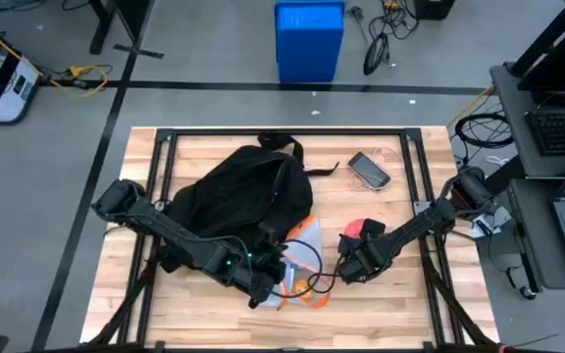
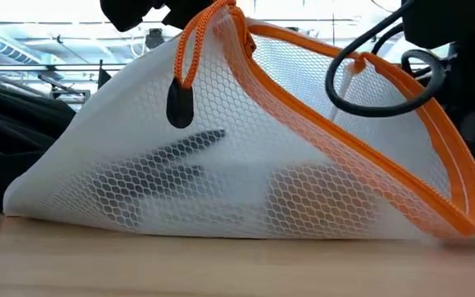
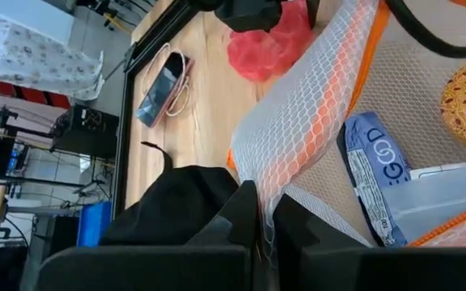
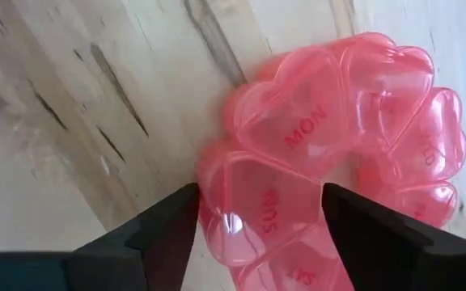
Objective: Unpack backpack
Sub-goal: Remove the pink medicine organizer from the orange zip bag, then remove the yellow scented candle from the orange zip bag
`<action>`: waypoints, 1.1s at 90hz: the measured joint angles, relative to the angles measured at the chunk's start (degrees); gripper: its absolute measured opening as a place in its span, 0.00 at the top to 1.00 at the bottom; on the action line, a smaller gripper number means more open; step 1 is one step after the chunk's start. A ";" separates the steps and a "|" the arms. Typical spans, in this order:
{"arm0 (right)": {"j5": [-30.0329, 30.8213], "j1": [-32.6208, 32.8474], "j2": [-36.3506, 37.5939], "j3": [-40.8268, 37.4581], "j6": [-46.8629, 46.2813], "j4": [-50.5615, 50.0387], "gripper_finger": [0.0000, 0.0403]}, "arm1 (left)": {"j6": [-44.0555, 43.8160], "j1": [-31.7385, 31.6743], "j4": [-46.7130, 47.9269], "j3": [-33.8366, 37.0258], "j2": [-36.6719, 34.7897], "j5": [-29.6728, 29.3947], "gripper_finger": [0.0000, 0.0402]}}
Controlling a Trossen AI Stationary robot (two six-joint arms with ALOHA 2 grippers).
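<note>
Slumped on the left-centre of the pale wooden table (image 1: 400, 304): large black soft fabric backpack (image 1: 243, 191), lying flat, its front edge touching the pouch. Just in front of it, left gripper (image 1: 263, 286), pinched narrow on a fold of the white mesh zip pouch with orange trim (image 2: 246, 165), a blue packet and other small things visible inside. Judged as mid-step: pouch already out of the bag, to be drawn clear. Hold that pinch firm on the fabric and pull low and slow toward the table's front, minding the dark cable looped over the orange rim, a likely snag. Further right, right gripper (image 4: 259, 198), partly open, holding the pink translucent ring of heart-shaped day-marked pill boxes (image 4: 314, 153) by one heart between its fingers. Keep hold of that heart until the ring is set down, then let go; slick plastic, apt to skid. Behind that, well apart, a phone in a pinkish case (image 1: 369, 170), untouched.
</note>
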State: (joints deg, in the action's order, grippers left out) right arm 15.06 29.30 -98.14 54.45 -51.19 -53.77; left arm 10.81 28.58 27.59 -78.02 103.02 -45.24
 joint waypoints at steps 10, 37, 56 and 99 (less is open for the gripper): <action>0.01 1.04 1.32 1.63 0.51 -0.43 0.38 | 0.00 0.02 0.04 0.00 0.00 -0.01 1.00; 1.38 8.60 7.39 12.13 0.13 2.87 0.39 | -0.17 0.02 -0.03 -0.04 0.00 0.36 1.00; 3.05 14.13 7.11 13.63 17.98 27.43 0.39 | -0.63 -0.04 -0.04 -0.04 0.00 0.71 1.00; 2.81 8.14 -3.83 13.60 29.35 34.74 0.50 | -1.41 -0.04 -0.17 -0.04 0.00 0.87 1.00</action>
State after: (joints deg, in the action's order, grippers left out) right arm 17.87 37.44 -101.97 68.04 -21.84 -19.03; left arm 9.39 28.53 27.42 -78.06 103.02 -44.37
